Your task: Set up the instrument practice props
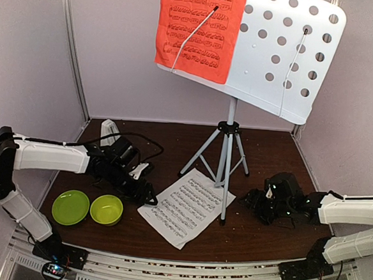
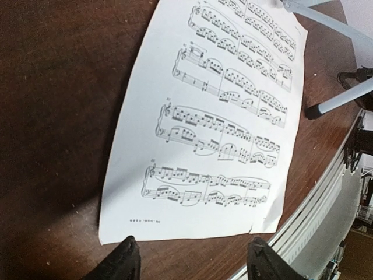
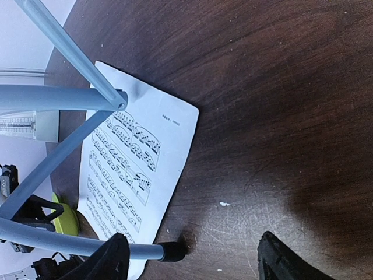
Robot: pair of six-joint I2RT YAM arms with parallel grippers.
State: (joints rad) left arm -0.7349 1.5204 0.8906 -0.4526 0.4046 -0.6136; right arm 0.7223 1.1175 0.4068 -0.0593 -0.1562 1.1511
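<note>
While the left gripper (image 2: pixel 192 265) hangs low over the dark wooden table (image 1: pixel 269 152) with its fingers spread and nothing between them, the white music sheet (image 2: pixel 215 116) lies flat just ahead of its tips, one leg of the tripod music stand (image 1: pixel 227 149) passing over it. The right gripper (image 3: pixel 195 262), beyond that leg's black foot, is spread and empty too. Up on the stand's perforated desk (image 1: pixel 282 57) sits the red music sheet (image 1: pixel 197 28); the metronome (image 1: pixel 110 133) stands by the back wall, a green plate and a lime-green bowl (image 1: pixel 71 207) touching at front left.
</note>
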